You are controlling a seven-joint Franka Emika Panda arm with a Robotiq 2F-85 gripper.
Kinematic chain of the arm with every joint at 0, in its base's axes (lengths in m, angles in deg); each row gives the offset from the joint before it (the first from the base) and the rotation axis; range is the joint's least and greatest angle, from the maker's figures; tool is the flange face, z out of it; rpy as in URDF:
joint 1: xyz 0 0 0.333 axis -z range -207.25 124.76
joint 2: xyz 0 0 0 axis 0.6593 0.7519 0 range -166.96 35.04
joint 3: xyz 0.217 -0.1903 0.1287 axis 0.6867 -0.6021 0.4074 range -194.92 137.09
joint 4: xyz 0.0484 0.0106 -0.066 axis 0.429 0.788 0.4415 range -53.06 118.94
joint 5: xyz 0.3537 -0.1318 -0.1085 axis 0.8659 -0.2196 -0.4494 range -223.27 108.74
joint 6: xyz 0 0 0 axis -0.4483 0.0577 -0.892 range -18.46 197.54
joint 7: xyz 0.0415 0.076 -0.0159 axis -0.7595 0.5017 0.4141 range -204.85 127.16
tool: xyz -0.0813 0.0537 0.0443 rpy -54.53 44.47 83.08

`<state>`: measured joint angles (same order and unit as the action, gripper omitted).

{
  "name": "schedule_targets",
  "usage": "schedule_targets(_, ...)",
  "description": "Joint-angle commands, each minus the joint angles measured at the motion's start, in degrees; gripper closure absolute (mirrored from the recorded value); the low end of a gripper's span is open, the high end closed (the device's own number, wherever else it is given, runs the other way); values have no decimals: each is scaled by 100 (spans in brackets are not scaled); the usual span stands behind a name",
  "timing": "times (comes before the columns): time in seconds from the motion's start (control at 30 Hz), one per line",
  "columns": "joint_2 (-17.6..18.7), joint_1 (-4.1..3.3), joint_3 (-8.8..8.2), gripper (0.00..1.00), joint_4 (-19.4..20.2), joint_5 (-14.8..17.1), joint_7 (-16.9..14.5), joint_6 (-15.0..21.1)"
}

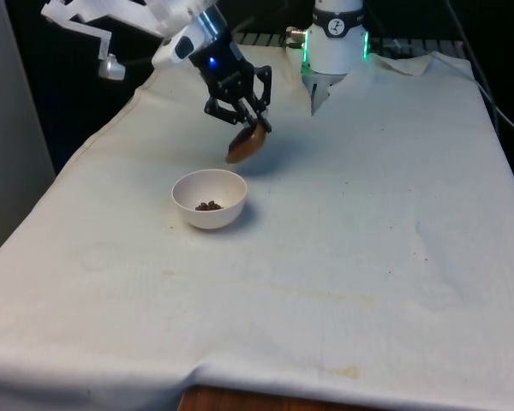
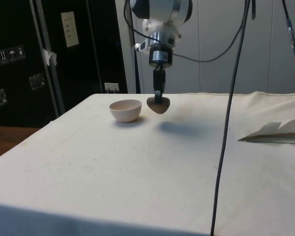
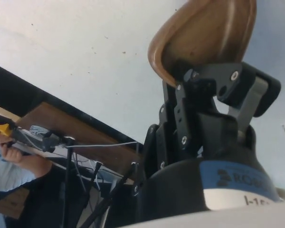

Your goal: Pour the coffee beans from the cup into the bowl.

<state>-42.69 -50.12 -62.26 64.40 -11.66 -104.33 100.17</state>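
1 brown cup (image 1: 246, 145) hangs tilted, pinched at its rim in the gripper (image 1: 254, 125), above and just beside the white bowl (image 1: 209, 199), which holds some coffee beans (image 1: 209, 205). Any beans left could miss the rim and scatter across the white cloth (image 1: 343, 257). Nothing blocks the way.
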Motion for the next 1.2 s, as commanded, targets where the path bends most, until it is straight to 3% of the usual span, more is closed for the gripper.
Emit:
schedule_targets(0.0,-63,-69,-34,97,74,-63,74,126)
schedule_targets(0.3,-281,-69,86,97,258,-321,246,407)
schedule_targets(0.33,-252,0,115,97,195,-269,183,252)
schedule_targets(0.37,-292,-63,109,97,275,-332,252,458)
schedule_targets(0.57,-338,-57,246,97,418,-390,258,842)
schedule_targets(0.6,-298,0,281,97,361,-327,206,722)
schedule_targets(0.63,-344,-57,264,97,435,-395,258,894)
schedule_targets(0.67,-350,-63,292,97,470,-401,258,1003)
schedule_targets(0.8,-361,-63,367,97,544,-407,252,1220)
schedule_targets(0.83,-315,0,407,97,487,-344,201,1106)
schedule_targets(0.87,-361,-57,401,97,573,-413,252,1324)
schedule_targets(1.03,-367,-63,498,97,699,-447,264,1639)
schedule_targets(1.07,-332,0,544,97,642,-390,201,1536)
schedule_targets(1.1,-372,-63,516,97,716,-458,269,1690)
schedule_targets(1.17,-372,-63,550,97,762,-487,281,1788)
